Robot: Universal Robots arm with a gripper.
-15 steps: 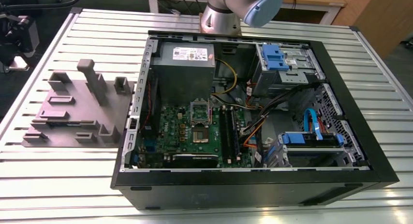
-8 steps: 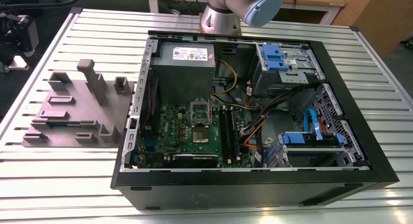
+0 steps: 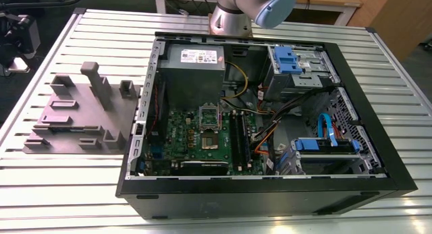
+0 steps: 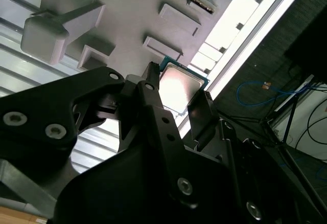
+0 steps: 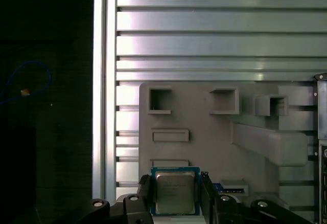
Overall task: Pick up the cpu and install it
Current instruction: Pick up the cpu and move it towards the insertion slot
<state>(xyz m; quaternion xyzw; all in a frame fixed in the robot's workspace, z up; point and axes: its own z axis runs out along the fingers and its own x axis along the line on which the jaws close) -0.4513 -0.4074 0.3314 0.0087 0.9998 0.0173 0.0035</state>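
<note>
Exterior view: computer case lies open on the slatted table. The grey fixture block is just beside it on the exterior view's left. Arm base stands behind the case. Socket on the motherboard shows no silver lid that I can make out, so I read the install as not done.

Second wrist view: gripper has the cpu between its two black fingers, one on each opposite edge, with the shiny top facing the camera. Fixture block sits beyond the chip, apart from it.

First wrist view: same story. The cpu is pinched by the gripper; fingers touch its edges with no gap visible. It hangs over the fixture block near the table edge. It looks clear of the block, not seated in a pocket.

Status, my read: the pick is done, with the chip in the claw and lifted. The whole install half is open, since the chip is neither over the case nor in the socket.
</note>
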